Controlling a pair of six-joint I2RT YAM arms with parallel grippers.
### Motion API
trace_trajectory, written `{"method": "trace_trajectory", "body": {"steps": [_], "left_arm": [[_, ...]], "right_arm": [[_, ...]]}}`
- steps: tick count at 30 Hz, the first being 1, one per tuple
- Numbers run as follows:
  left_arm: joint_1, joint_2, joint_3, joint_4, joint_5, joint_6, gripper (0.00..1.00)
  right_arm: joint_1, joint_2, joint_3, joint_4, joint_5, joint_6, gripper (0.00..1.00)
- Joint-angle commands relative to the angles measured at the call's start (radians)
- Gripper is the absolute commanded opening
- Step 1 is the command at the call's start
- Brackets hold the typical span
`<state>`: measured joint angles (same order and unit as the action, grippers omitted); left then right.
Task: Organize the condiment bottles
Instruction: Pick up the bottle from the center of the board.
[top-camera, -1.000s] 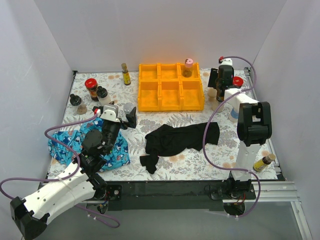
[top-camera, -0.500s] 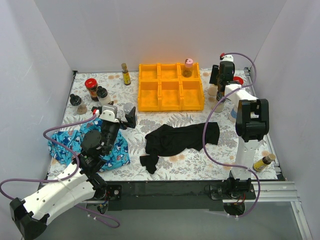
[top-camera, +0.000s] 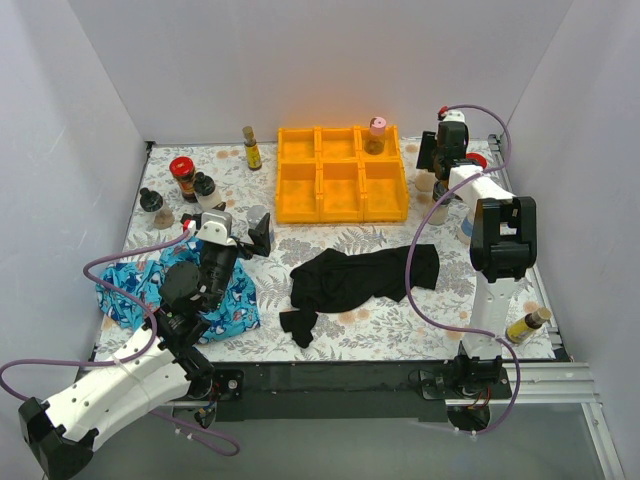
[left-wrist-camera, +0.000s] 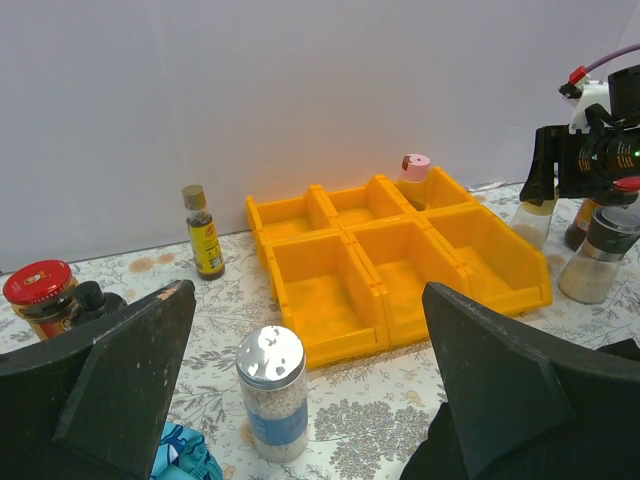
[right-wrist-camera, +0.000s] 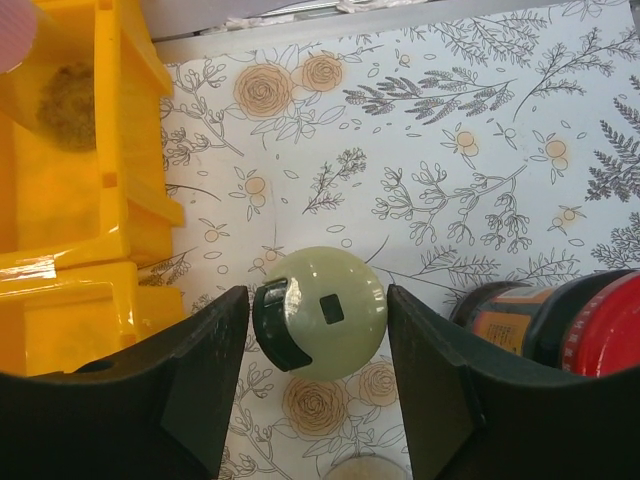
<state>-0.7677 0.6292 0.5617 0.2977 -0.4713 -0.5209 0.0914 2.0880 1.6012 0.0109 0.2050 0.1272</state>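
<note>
Your left gripper (left-wrist-camera: 308, 295) sits high over the floral-patterned table cover (left-wrist-camera: 390, 430) with its jaws spread wide and nothing held. A clear silver-lidded jar of white grains (left-wrist-camera: 272, 392) stands upright ahead of it, in the gap between the two fingers and touching neither, just in front of the orange six-compartment plastic tray (left-wrist-camera: 400, 270). Your right gripper (right-wrist-camera: 316, 295) points down at the tray's right side. Its jaws are parted, straddling the round pale-green cap of an upright bottle (right-wrist-camera: 322, 315), and they do not look clamped on it. A red-lidded dark jar (right-wrist-camera: 560, 325) stands just right of that bottle. The pink-lidded jar (left-wrist-camera: 415, 172) is in the tray's far right compartment. Left of the tray stand a slim amber yellow-capped bottle (left-wrist-camera: 205, 232), another red-lidded dark jar (left-wrist-camera: 38, 297) and a black-capped bottle (left-wrist-camera: 92, 298).
</note>
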Motion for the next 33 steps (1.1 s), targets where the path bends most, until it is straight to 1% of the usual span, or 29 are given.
{"method": "trace_trajectory", "body": {"steps": [1, 3, 4, 7, 10, 13, 24, 33], "left_arm": [[-0.001, -0.011, 0.003, 0.012, -0.001, 0.004, 0.98], [-0.001, -0.011, 0.001, 0.014, -0.004, 0.005, 0.98], [-0.001, -0.011, 0.001, 0.014, -0.006, 0.007, 0.98], [-0.001, -0.010, 0.000, 0.015, -0.007, 0.009, 0.98], [-0.002, -0.008, 0.000, 0.017, -0.007, 0.009, 0.98], [-0.002, -0.006, 0.000, 0.020, -0.004, 0.009, 0.98], [-0.001, -0.005, 0.000, 0.020, -0.003, 0.009, 0.98], [-0.002, -0.006, -0.002, 0.018, -0.007, 0.013, 0.98]], "right_arm": [[-0.002, 0.018, 0.046, 0.001, 0.002, 0.002, 0.62], [-0.004, 0.021, 0.054, 0.001, 0.004, 0.000, 0.57], [-0.004, 0.026, 0.058, 0.001, 0.001, -0.001, 0.47], [-0.004, 0.033, 0.088, 0.001, -0.018, -0.015, 0.31], [-0.004, 0.030, 0.112, 0.003, -0.024, -0.021, 0.23], [-0.004, 0.011, 0.132, 0.014, -0.026, -0.024, 0.17], [0.024, -0.043, 0.230, 0.021, -0.030, -0.031, 0.13], [0.114, 0.038, 0.394, 0.030, -0.021, -0.020, 0.11]]}}
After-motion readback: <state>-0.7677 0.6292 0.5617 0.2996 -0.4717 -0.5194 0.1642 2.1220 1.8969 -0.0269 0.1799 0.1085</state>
